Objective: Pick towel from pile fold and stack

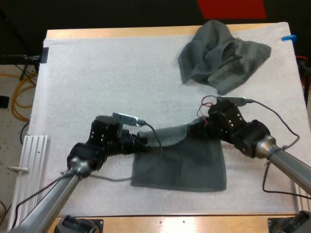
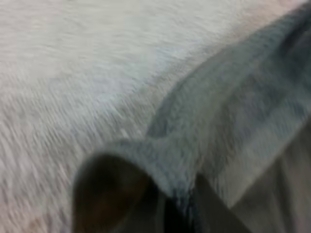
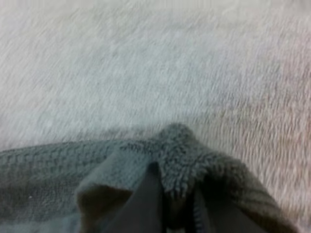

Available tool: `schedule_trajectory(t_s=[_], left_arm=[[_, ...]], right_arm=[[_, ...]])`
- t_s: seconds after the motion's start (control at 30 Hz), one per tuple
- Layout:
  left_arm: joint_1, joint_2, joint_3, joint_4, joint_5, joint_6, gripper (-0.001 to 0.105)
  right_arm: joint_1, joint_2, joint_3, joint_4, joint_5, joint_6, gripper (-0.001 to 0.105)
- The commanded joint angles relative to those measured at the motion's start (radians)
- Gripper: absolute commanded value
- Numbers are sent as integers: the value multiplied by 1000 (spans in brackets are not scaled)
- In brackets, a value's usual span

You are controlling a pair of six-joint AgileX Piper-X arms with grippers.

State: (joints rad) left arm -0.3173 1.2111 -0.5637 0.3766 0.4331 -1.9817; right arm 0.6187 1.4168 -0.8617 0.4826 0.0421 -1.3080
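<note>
A dark grey-green towel (image 1: 182, 162) lies spread on the white mat (image 1: 107, 82) near the table's front edge, its far edge lifted and stretched between both grippers. My left gripper (image 1: 144, 140) is shut on the towel's far left corner (image 2: 182, 160). My right gripper (image 1: 198, 130) is shut on the far right corner (image 3: 182, 155). In each wrist view the dark fingers (image 2: 121, 199) (image 3: 141, 204) pinch the fleecy cloth from both sides. A crumpled towel (image 1: 221, 56) of the same colour lies at the mat's far right.
Bare mat spreads across the left and middle of the table. A ribbed metal rail (image 1: 29, 165) runs along the table's left side. The crumpled towel lies close to the far edge of the table.
</note>
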Motion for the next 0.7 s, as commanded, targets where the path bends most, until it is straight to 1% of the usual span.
schedule_trajectory(t_s=[0.0, 0.1, 0.2, 0.4, 0.67], left_arm=[[19, 30, -1, -47, 25, 5, 0], [63, 115, -1, -110, 74, 5, 0], [93, 173, -8, -165, 102, 5, 0], [139, 245, -41, -207, 105, 5, 0], [147, 253, -47, -285, 105, 5, 0]], right_arm=[[-18, 18, -4, -37, -10, -16, 0], [-52, 69, -4, -72, -34, -16, 0], [-79, 109, -4, -105, -49, -16, 0], [-116, 175, -4, -116, -51, -16, 0], [-127, 195, -4, -154, -42, -14, 0]])
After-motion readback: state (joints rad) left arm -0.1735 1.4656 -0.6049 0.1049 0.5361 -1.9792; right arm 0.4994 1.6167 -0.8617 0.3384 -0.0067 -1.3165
